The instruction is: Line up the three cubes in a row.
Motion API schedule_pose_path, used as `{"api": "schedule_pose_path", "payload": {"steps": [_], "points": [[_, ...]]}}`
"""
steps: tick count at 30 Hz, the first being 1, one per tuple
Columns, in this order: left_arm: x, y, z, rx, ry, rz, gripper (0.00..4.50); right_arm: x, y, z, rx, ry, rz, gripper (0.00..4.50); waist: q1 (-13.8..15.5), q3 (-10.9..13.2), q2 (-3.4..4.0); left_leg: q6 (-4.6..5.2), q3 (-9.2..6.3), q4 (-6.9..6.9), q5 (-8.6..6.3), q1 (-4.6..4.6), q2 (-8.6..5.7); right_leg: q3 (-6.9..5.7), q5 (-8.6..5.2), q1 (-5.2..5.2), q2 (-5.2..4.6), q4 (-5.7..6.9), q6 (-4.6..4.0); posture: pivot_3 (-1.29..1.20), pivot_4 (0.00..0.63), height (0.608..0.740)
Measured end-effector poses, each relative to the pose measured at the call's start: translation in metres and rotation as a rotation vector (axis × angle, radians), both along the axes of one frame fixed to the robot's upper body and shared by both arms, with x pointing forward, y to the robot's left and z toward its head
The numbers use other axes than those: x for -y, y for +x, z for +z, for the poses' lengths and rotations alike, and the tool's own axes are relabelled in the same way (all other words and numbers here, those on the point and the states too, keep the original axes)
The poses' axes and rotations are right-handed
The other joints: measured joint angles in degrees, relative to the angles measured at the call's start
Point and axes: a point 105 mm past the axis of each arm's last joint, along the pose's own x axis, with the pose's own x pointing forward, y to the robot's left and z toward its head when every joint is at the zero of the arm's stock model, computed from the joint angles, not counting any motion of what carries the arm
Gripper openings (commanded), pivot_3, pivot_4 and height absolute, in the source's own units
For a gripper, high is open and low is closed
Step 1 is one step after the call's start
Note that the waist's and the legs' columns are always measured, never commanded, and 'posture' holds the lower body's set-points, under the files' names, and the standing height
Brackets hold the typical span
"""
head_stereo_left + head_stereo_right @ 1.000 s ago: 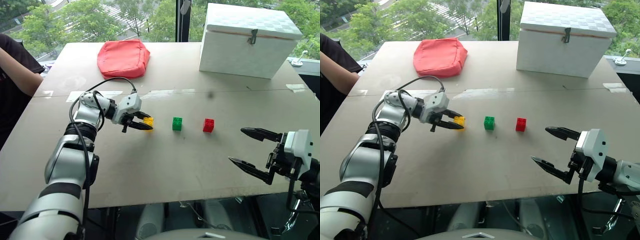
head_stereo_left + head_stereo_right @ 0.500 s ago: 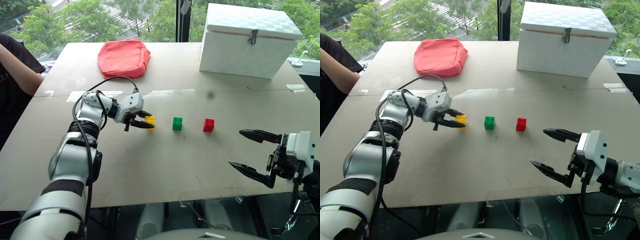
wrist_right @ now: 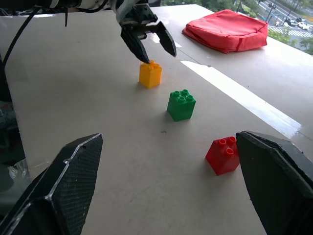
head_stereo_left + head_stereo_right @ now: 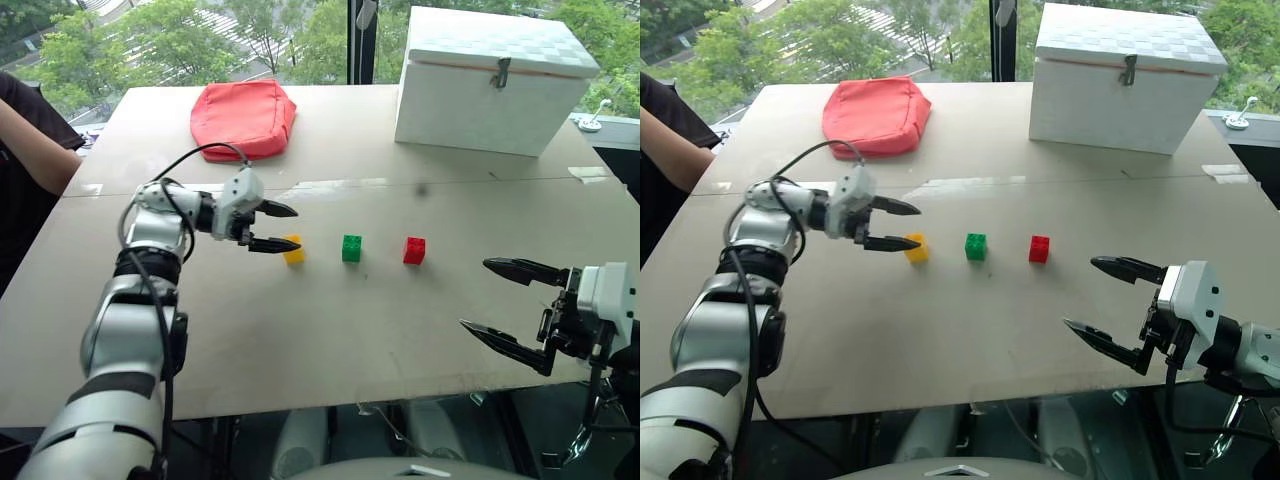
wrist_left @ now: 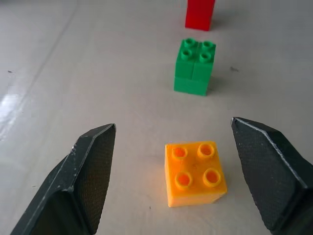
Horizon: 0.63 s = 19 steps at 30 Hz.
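Now the yellow brick sits on the table in line with the green brick and red brick. Wide-jawed and empty, the left gripper hovers just beside it; draw straight back and up to avoid nudging it. Even wider, the right gripper holds nothing.

light: bright daylight from windows | glare: streak across table | shadows: soft | blur: seemingly none
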Motion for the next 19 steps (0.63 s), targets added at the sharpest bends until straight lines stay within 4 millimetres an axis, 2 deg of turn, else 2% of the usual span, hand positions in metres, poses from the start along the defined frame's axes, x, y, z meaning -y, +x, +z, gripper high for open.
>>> {"api": "schedule_pose_path", "payload": {"steps": [1, 4, 7, 9, 13, 16, 19], "points": [[-0.005, -0.004, -0.001, -0.003, -0.031, 0.043, 3.82, 0.002, 0.001, -0.001, -0.006, 0.000, -0.011, 4.50, 0.00, 0.00, 0.00, 0.00, -0.01, 0.00, 0.00, -0.01, 0.00, 0.00, 0.01, 0.00, 0.00, -0.01, -0.01, 0.00, 0.150, 0.740], [-0.014, -0.034, -0.007, 0.002, -0.178, 0.231, 3.82, 0.011, 0.003, -0.006, -0.028, 0.009, -0.059, 4.50, -0.44, 0.00, 0.04, -0.01, 0.01, -0.02, -0.02, -0.01, 0.06, 0.07, 0.04, 0.00, -0.42, -0.05, -0.06, 0.00, 0.150, 0.740], [-0.016, -0.080, -0.027, -0.091, -0.256, 0.420, 3.82, 0.023, 0.002, -0.014, -0.065, 0.004, -0.108, 4.50, -0.40, 0.00, 0.00, -0.02, -0.08, -0.02, -0.04, -0.07, 0.06, 0.09, -0.06, 0.00, -0.48, -0.13, -0.16, 0.00, 0.150, 0.740], [-0.020, -0.108, -0.034, -0.128, -0.262, 0.492, 3.82, 0.029, 0.000, -0.019, -0.095, -0.003, -0.120, 4.50, 0.02, -0.02, 0.01, -0.03, -0.11, -0.02, -0.05, 0.05, 0.06, 0.07, -0.24, 0.06, -0.48, -0.11, -0.09, 0.00, 0.150, 0.740], [-0.035, -0.149, -0.055, -0.222, -0.208, 0.593, 3.82, 0.049, 0.000, -0.031, -0.153, -0.017, -0.156, 4.50, 0.84, -0.12, 0.19, -0.04, -0.09, -0.02, -0.05, 0.25, 0.06, -0.14, -0.26, 0.15, -0.45, -0.10, -0.10, 0.00, 0.150, 0.740], [-0.050, -0.165, -0.063, -0.245, -0.181, 0.663, 3.82, 0.062, -0.005, -0.039, -0.190, -0.045, -0.166, 4.50, 0.91, -0.14, 0.21, -0.31, -0.08, -0.01, -0.20, 0.24, 0.06, -0.25, -0.27, 0.17, -0.47, -0.10, -0.10, 0.00, 0.150, 0.740], [-0.056, -0.170, -0.061, -0.239, -0.186, 0.688, 3.82, 0.072, -0.005, -0.042, -0.203, -0.061, -0.182, 4.50, 0.66, -0.14, 0.21, -0.31, -0.01, -0.01, -0.20, 0.20, 0.06, -0.23, -0.27, 0.14, -0.46, -0.14, -0.10, 0.00, 0.150, 0.740]]}}
